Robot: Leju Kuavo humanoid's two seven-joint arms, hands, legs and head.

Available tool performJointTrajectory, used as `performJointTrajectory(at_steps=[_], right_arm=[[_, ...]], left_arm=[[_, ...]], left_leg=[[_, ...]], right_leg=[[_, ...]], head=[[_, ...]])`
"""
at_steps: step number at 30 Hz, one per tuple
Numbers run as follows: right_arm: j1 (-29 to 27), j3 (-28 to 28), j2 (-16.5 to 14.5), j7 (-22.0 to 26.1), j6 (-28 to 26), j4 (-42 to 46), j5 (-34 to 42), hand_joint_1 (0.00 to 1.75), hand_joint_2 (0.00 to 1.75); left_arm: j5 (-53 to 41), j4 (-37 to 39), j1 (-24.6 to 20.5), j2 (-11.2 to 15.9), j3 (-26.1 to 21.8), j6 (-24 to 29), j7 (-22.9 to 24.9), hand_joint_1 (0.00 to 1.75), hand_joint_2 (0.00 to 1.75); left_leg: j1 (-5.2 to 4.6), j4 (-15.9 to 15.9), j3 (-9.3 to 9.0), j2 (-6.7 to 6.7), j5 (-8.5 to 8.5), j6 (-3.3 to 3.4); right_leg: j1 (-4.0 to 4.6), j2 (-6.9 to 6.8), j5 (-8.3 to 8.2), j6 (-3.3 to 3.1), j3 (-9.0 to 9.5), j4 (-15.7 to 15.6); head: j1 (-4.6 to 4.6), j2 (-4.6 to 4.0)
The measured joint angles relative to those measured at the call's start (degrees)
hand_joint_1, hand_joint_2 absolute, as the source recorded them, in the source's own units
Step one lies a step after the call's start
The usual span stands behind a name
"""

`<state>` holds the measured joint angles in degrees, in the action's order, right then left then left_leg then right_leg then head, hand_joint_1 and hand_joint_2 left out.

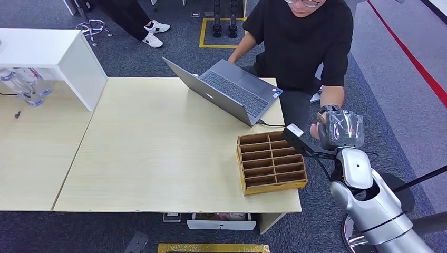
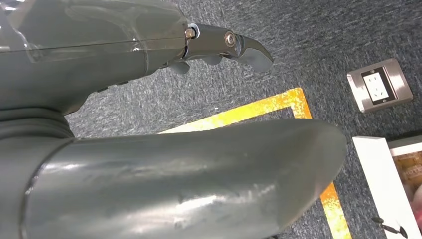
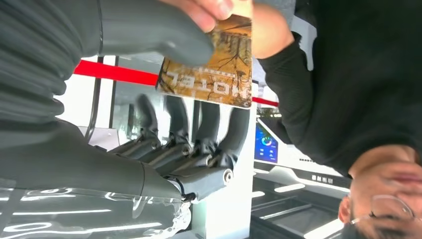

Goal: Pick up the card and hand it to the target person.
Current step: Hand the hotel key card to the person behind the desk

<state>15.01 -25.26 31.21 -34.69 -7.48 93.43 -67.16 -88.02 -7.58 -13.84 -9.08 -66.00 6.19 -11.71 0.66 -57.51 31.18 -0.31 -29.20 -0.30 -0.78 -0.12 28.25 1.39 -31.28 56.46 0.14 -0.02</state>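
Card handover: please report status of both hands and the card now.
Right hand holds the card, thumb on it. Person's hand pinches the card's far end. Left hand hangs over the floor, holds nothing. Nothing in the way.

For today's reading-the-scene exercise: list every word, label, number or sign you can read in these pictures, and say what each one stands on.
"HOTEL", seen upside down in the right wrist view: on the brown card held by the right hand and the person's hand.
Smaller print on the card: too blurred to read.
Laptop keys and stickers: too small to read.
Screen behind the person: graphics, nothing legible.
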Motion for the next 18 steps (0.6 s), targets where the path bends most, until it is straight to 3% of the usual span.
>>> performJointTrajectory(at_steps=[12,15,18], right_arm=[[0.03,-1.11,0.06,-0.49,-1.17,-1.02,1.27,0.00,1.75],[-0.01,-1.13,-0.11,0.02,-6.34,-0.90,4.56,0.00,1.75],[-0.32,-0.81,-1.01,2.69,-15.45,0.04,12.11,0.00,1.75]], left_arm=[[0.00,0.00,-0.14,0.01,0.21,0.05,-0.08,0.00,0.00],[0.01,0.00,-0.12,0.01,0.20,0.33,-0.27,0.00,0.00],[0.12,0.00,0.02,0.03,0.19,0.96,-0.83,0.00,0.00]], left_leg=[[0.00,0.00,0.00,0.00,0.00,0.00],[0.00,0.00,0.00,0.00,0.00,0.00],[0.00,0.00,0.00,0.00,0.00,0.00]], right_leg=[[0.00,0.00,0.00,0.00,0.00,0.00],[0.00,0.00,0.00,0.00,0.01,0.00],[0.00,0.00,0.00,0.00,0.01,0.01]], head=[[-0.01,0.00],[0.00,0.00],[-0.01,0.00]])
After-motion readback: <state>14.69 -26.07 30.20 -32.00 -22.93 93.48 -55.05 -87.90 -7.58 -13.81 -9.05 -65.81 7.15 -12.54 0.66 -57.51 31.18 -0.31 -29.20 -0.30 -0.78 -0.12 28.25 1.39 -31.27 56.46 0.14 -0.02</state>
